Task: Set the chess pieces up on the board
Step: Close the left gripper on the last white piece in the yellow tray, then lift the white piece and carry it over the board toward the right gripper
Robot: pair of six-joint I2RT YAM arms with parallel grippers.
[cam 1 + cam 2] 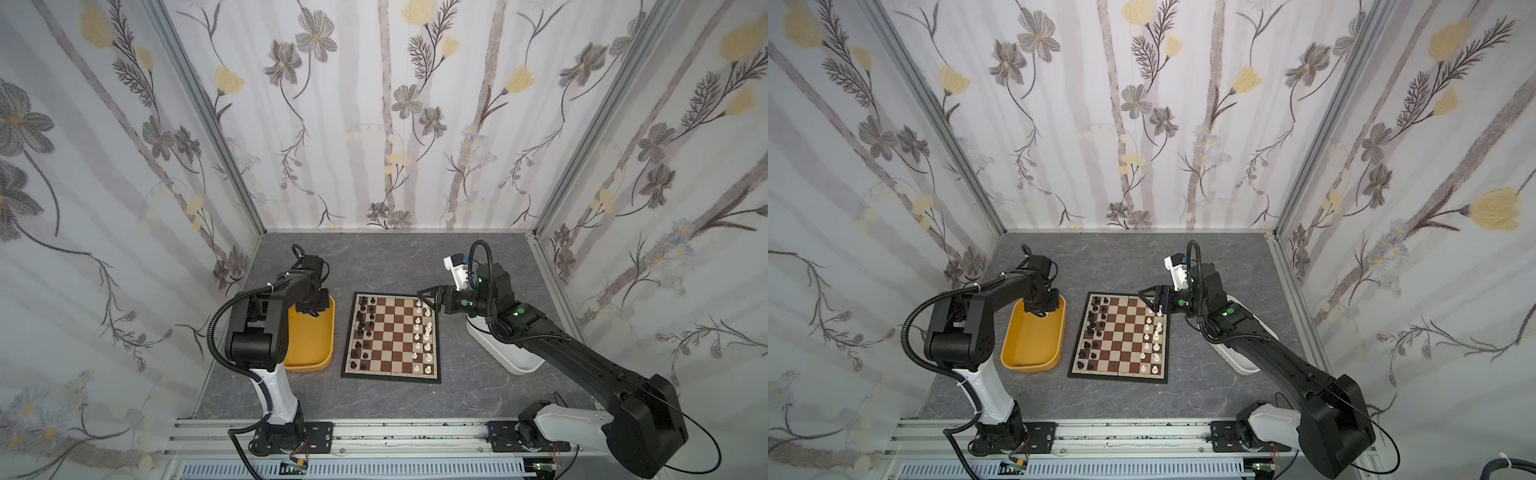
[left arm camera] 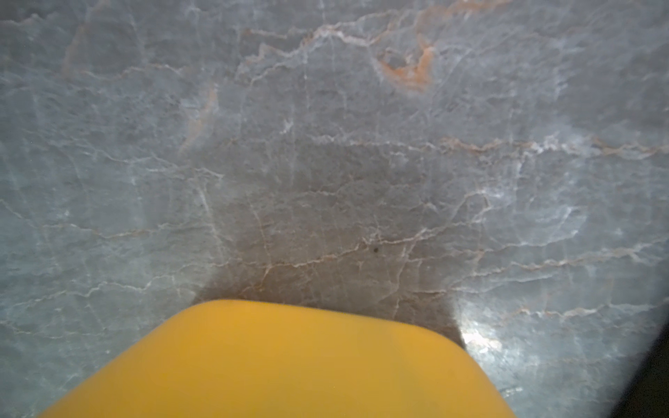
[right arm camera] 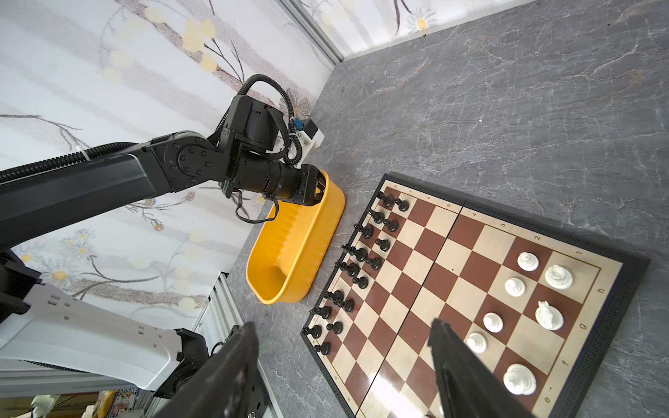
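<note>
Nearest the rail, the board (image 1: 388,372) lies flat on the grey surface (image 1: 415,257), midway between the arms so that each can serve its own side. The black pieces (image 1: 360,328) stand in two rows along the board's left edge and the white pieces (image 1: 422,332) along its right, both nearly complete, though a few squares look bare. Just left of the board sits the yellow tub (image 1: 309,345), its visible floor empty. Right of the board, the white tub (image 1: 515,365) lies largely under the right arm. Over the board's far right corner the right claw (image 3: 342,324) hovers with fingers (image 3: 456,362) apart, holding nothing. Left of the board's far left corner, the left claw (image 1: 312,309) dips into the yellow tub's far end. Its jaws are hidden, so I cannot tell their state. Close-packed neighbours and the tub wall crowd either claw.
</note>
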